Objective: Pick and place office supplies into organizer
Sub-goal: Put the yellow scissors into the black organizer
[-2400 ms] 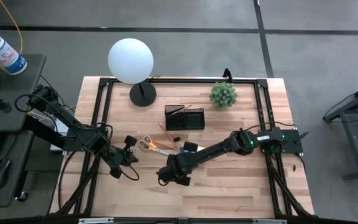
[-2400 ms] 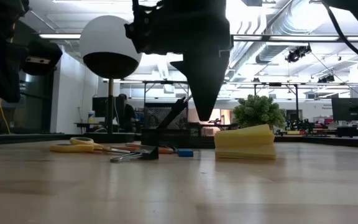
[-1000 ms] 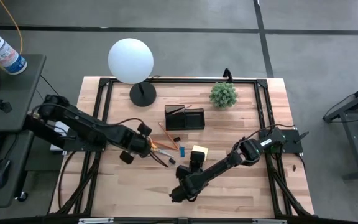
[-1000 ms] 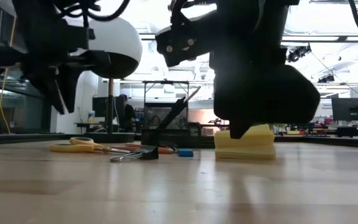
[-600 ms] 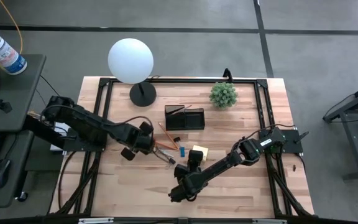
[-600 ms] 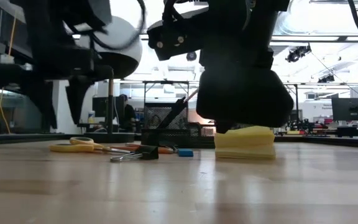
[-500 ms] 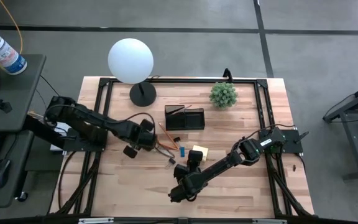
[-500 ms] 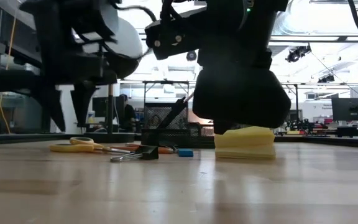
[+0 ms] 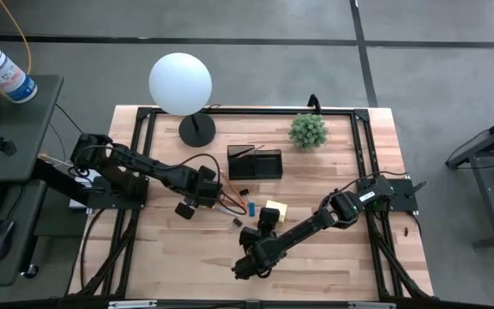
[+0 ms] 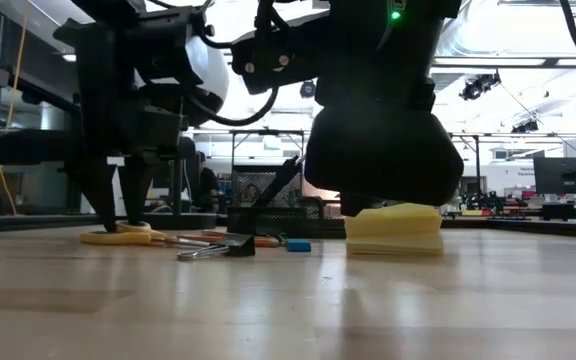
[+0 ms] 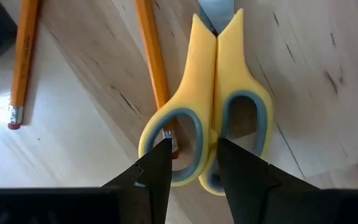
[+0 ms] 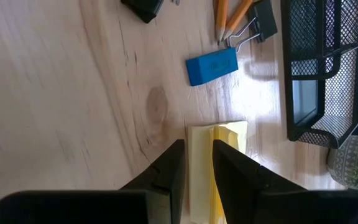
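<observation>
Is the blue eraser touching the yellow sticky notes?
Apart. The right wrist view shows bare wood between the blue eraser and the yellow sticky notes.

From my overhead feed the left gripper [image 9: 202, 196] covers the yellow-handled scissors [image 11: 211, 118], so I see them only on the low feed and through its wrist camera, blades cut off at the frame edge. An orange pencil [image 11: 155, 65] disappears behind one scissor handle. On the low feed the right arm's bulk hides part of the sticky-note pad [image 10: 396, 230] and the organizer [image 10: 268, 205]. The right wrist picture cuts off the organizer's far side, and the plant [image 12: 356, 158] is barely showing
</observation>
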Robot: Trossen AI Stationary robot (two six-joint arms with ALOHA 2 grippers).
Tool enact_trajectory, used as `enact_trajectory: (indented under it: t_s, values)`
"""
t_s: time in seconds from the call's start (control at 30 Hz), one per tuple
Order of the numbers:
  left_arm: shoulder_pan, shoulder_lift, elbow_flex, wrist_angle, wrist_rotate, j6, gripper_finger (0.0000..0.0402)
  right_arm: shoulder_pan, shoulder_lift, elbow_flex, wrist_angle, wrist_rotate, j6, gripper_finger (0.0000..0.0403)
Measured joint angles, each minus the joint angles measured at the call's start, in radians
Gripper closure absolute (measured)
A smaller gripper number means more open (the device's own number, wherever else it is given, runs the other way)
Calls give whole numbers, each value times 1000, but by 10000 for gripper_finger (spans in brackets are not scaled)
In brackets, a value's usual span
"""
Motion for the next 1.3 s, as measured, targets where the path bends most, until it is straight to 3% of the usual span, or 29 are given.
enact_trajectory:
  t_s: [0.87,1.17,1.3]
  values:
    - [0,55,-4,56,104,0,289,-3,0,0,23,7,-6,325]
    - [-1,71,-5,55,100,-4,372,-3,0,0,23,8,-8,325]
    - [-1,63,-6,60,99,-14,374,-3,0,0,23,9,-8,325]
